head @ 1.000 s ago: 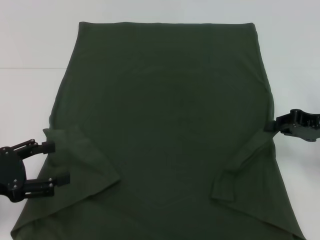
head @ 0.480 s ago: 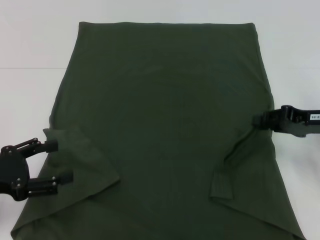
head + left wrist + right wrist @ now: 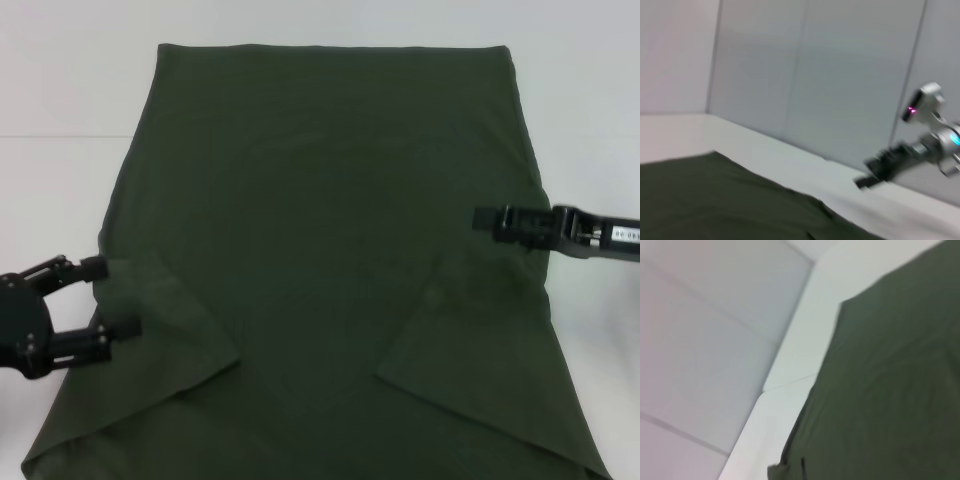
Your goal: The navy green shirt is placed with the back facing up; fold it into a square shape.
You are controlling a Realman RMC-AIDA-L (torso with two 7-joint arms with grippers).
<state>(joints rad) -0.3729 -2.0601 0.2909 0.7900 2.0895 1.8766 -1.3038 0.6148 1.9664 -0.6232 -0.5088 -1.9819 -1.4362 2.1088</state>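
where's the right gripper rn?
In the head view, the right gripper is on the robot's right, reaching in over the right edge of the navy green shirt, just above the folded-in right sleeve.

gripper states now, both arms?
Left gripper: open, at the navy green shirt's folded left sleeve, holding nothing.
Right gripper: over the shirt's right edge; opening, holding nothing.

Navy green shirt (image 3: 330,250) lies flat (both sleeves folded inward), left gripper (image 3: 105,298) and right gripper (image 3: 484,218) at its edges.
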